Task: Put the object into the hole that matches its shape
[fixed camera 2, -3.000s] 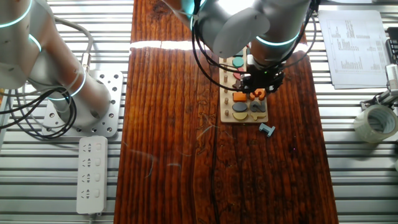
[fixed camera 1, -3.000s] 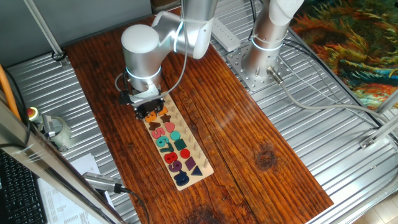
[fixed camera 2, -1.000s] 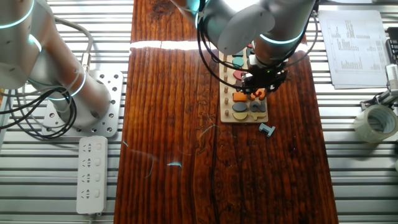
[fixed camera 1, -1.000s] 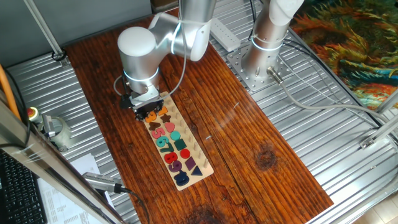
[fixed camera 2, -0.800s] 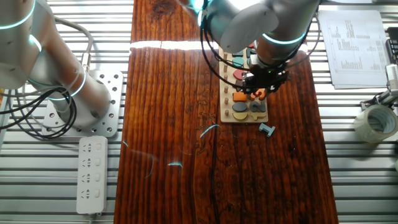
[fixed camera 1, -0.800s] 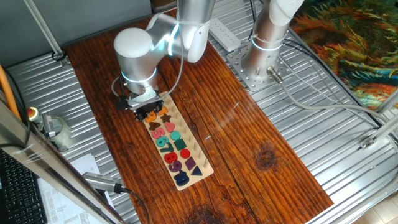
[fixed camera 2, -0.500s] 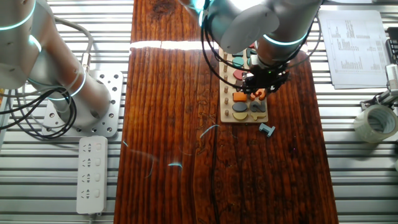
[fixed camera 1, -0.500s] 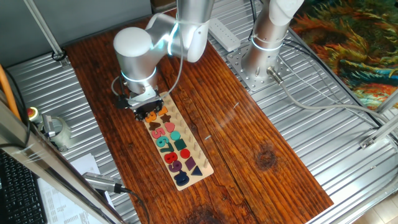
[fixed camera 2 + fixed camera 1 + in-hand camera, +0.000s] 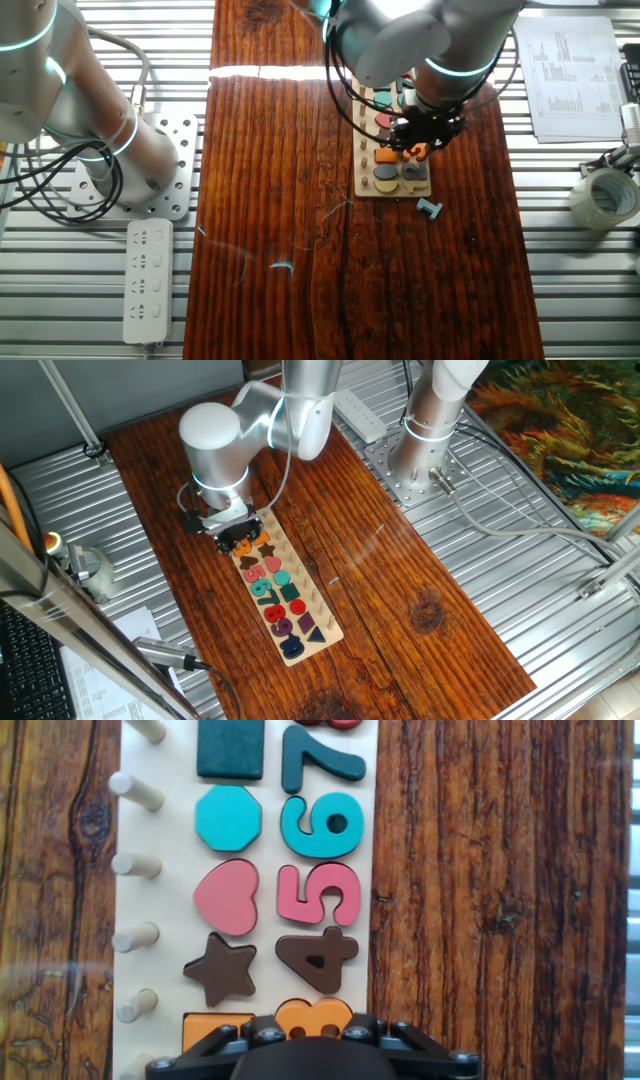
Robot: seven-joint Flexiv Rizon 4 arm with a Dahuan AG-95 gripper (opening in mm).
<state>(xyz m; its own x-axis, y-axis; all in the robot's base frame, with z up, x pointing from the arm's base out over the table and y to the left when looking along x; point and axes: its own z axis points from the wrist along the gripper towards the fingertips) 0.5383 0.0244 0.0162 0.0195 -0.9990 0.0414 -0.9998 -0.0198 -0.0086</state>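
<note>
The orange 3 piece [image 9: 314, 1014] sits between my gripper's fingers at the bottom of the hand view, in line with the number column just below the brown 4 [image 9: 318, 959]. My gripper [image 9: 315, 1032] is shut on it, low over the end of the long puzzle board [image 9: 180, 840]. The 3-shaped hole is hidden under the piece and my gripper. In one fixed view my gripper [image 9: 240, 540] is at the board's [image 9: 325, 625] far end. In the other fixed view the orange piece [image 9: 416, 152] shows at my gripper [image 9: 415, 146].
A small light blue piece [image 9: 429, 208] lies on the table just off the board's end. Wooden pegs [image 9: 135, 788] line the board's left side. A tape roll [image 9: 605, 195], papers [image 9: 570, 75], a power strip [image 9: 147, 280] and a second arm's base [image 9: 420, 450] stand around the table.
The arm has shifted a little, with the orange piece still in the gripper. Nothing else has moved.
</note>
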